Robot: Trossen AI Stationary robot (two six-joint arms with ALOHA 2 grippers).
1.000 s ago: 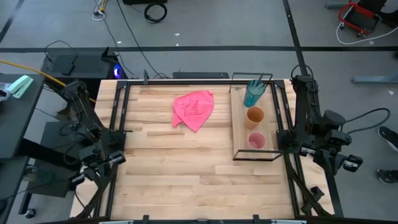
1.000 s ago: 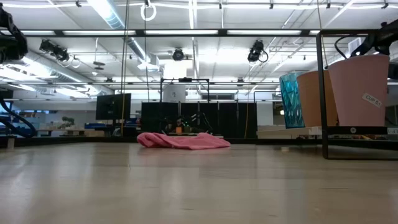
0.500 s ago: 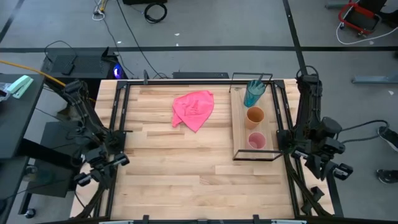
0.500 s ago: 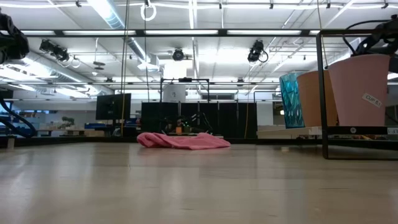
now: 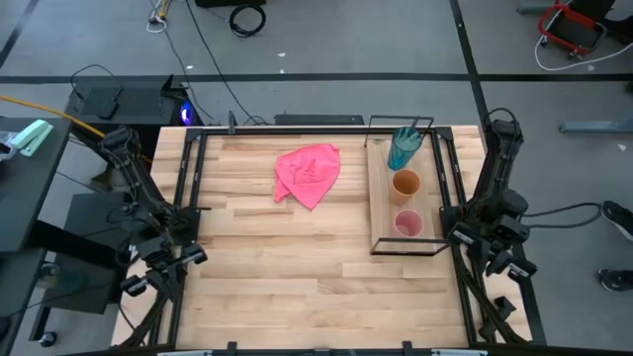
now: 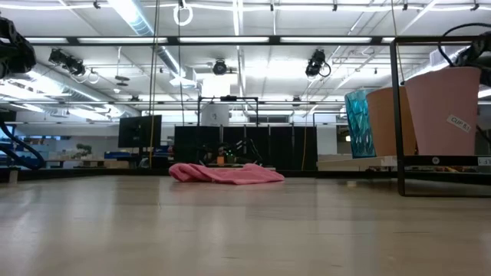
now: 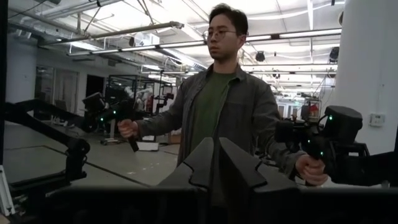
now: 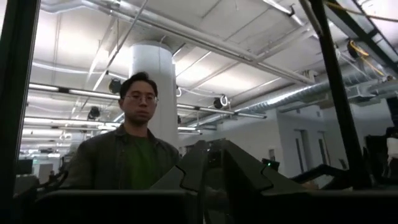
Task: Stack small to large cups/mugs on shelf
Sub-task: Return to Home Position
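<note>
Three cups stand in a row, each on its base, on the light-wood shelf point(image 5: 380, 203) at the table's right. The teal-blue cup point(image 5: 403, 148) is farthest, the orange cup point(image 5: 406, 184) is in the middle and the pink cup point(image 5: 408, 224) is nearest. They also show in the low view: teal point(image 6: 357, 123), orange point(image 6: 387, 123), pink point(image 6: 445, 111). My left gripper point(image 5: 134, 287) is above the table's left edge, shut and empty point(image 7: 214, 152). My right gripper point(image 5: 518, 266) is beyond the right edge, part open and empty point(image 8: 208, 158).
A crumpled pink cloth point(image 5: 309, 173) lies on the tabletop's far middle, left of the shelf. The shelf's black wire frame point(image 6: 399, 115) rises at its ends. A person point(image 7: 227, 106) holding two leader handles stands in front of both wrist cameras, beyond the table.
My right gripper has swung in toward the table's right edge from farther out, staying off the table. The cups, the shelf and the cloth have kept still.
</note>
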